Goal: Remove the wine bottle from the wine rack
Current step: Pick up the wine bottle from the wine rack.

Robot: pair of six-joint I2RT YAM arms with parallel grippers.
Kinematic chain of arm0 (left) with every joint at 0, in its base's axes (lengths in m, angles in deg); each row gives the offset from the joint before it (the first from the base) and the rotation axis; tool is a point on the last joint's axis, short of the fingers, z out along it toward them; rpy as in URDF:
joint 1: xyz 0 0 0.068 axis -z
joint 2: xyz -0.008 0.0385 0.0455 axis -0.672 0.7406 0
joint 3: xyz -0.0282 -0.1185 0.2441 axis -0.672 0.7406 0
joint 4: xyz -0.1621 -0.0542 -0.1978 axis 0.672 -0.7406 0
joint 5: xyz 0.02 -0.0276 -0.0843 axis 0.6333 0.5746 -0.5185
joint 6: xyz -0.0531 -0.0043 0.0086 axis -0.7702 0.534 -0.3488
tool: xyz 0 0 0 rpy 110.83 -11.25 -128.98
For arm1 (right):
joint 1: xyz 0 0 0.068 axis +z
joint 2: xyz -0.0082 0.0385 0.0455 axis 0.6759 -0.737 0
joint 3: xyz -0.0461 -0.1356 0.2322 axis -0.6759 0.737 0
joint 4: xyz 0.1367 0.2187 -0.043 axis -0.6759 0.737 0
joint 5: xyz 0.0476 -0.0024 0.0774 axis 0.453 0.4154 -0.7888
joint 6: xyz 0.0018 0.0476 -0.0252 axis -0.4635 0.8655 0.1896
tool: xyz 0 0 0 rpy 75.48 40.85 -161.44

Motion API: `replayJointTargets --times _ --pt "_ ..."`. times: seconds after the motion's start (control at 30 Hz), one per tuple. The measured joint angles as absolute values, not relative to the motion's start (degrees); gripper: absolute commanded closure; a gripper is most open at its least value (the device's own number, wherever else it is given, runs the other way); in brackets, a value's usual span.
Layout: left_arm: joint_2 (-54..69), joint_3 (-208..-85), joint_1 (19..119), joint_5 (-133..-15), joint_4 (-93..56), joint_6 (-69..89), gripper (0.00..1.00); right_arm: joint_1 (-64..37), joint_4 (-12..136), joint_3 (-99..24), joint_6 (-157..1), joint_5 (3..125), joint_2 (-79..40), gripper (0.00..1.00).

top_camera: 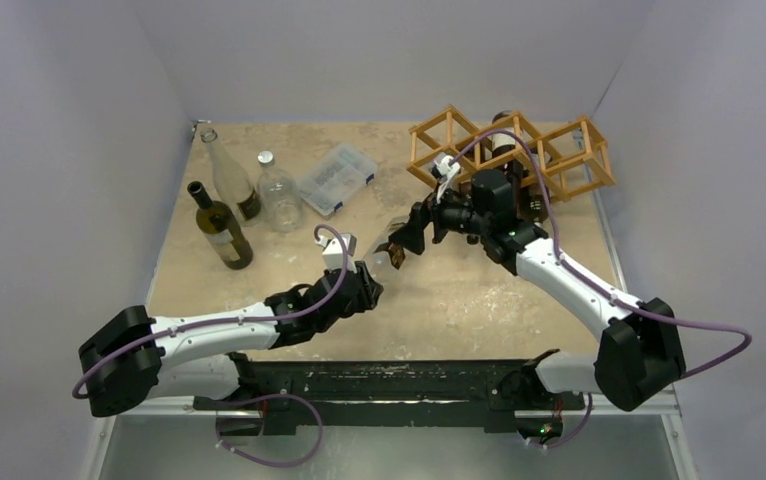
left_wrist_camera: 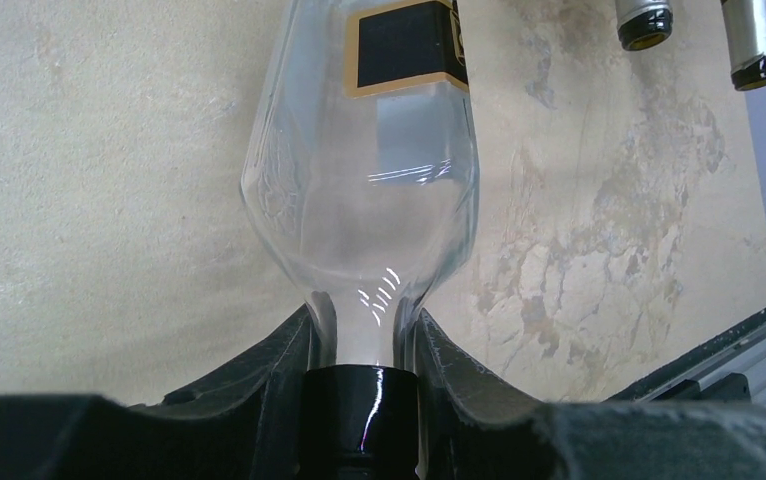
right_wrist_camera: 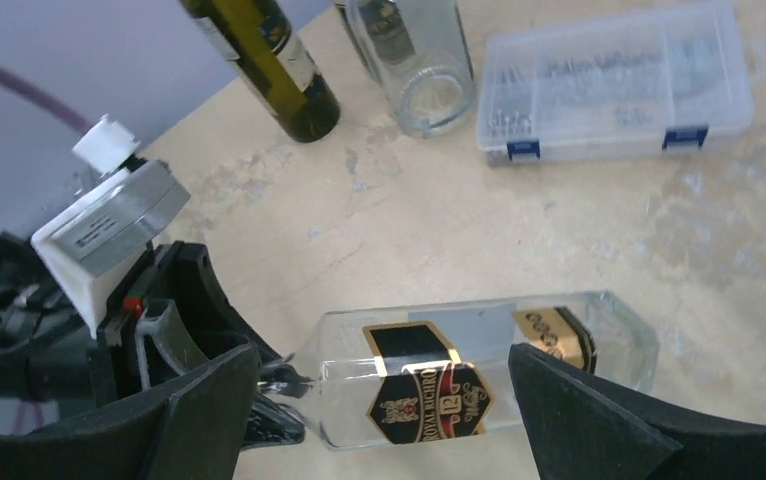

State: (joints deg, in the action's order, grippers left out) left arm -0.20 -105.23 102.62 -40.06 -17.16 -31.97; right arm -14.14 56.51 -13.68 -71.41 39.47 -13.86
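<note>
Marbled worktop point(top_camera: 459, 300), wine rack point(top_camera: 559, 150) well behind the right fingers point(right_wrist_camera: 199, 410). Wine bottle point(right_wrist_camera: 459, 370) already off it, level, neck clamped in left fingers point(left_wrist_camera: 269, 370); right fingers spread wide near its body. Next, likely: right fingers grip it, left release

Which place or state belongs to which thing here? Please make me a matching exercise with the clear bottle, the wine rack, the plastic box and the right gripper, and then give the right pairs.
Things:
1. clear bottle
2. wine rack
3. plastic box
4. right gripper

Places or states:
A. wide open
B. at the far right corner of the table
C. neck held by the left gripper
D. beside the standing bottles

Right pairs: 1-C, 2-B, 3-D, 4-A.
</note>
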Motion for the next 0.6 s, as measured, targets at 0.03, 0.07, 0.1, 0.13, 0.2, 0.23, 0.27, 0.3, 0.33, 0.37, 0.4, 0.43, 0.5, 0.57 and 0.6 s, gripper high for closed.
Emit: replayJointTargets --times 0.03,0.07,0.1,0.13,0.2,0.23,0.27,0.3,0.33,0.37,0.4,0.43,0.5,0.57,0.6 --pt "-0.48 -105.25 102.62 -40.17 -17.73 -31.68 1.0 -14.14 57.86 -14.49 -74.23 38.27 -13.62 0.01" --pt "-0.68 -105.36 102.62 -40.21 -18.39 -31.36 1.0 -14.14 59.74 -15.52 -78.27 37.02 -13.3 0.01" --pt "-0.83 -105.75 102.62 -40.34 -19.44 -31.14 1.0 -14.14 61.95 -16.5 -82.36 35.91 -12.92 0.01" --pt "-0.87 -106.43 102.62 -40.5 -20.88 -30.68 1.0 -14.12 64.29 -17.46 -86.51 34.88 -12.55 0.01" --pt "-0.92 -107.74 102.62 -40.8 -23.28 -29.87 1.0 -14.08 68.6 -18.86 -94.31 33.44 -11.5 0.01" --pt "-0.98 -108.4 102.62 -41.02 -24.46 -29.59 1.0 -14.08 70.34 -19.21 -97.4 33.02 -10.93 0.01" --pt "-1.11 -109.08 102.62 -41.24 -25.75 -29.21 1.0 -14.08 72.88 -19.6 -102.1 32.41 -10.06 0.01" --pt "-1.31 -109.71 102.62 -41.41 -27.0 -28.75 1.0 -14.08 74.91 -19.8 -105.83 31.93 -9.32 0.01" --pt "-1.51 -110.1 102.62 -41.52 -27.9 -28.43 1.0 -14.08 76.35 -19.89 -108.65 31.67 -8.77 0.01" --pt "-1.73 -110.61 102.62 -41.79 -28.99 -28.14 1.0 -14.08 78.13 -19.98 -112.41 31.15 -8.27 0.01" --pt "-1.86 -110.98 102.62 -41.98 -29.86 -27.95 1.0 -14.08 79.76 -20.11 -116.08 30.34 -8.01 0.01" --pt "-1.97 -111.44 102.62 -42.29 -30.93 -27.4 1.0 -14.08 81.47 -20.35 -119.65 29.44 -8.01 0.01" --pt "-1.99 -112.59 102.62 -42.99 -33.12 -26.79 1.0 -14.08 85.67 -21.4 -128.32 27.04 -8.86 0.01" --pt "-1.99 -114.17 102.62 -43.6 -35.76 -25.96 1.0 -14.08 90.54 -22.82 -137.83 24.04 -10.48 0.01" --pt "-1.99 -114.85 102.62 -43.84 -36.88 -25.74 1.0 -14.08 92.46 -23.21 -142.25 22.47 -11.35 0.01"
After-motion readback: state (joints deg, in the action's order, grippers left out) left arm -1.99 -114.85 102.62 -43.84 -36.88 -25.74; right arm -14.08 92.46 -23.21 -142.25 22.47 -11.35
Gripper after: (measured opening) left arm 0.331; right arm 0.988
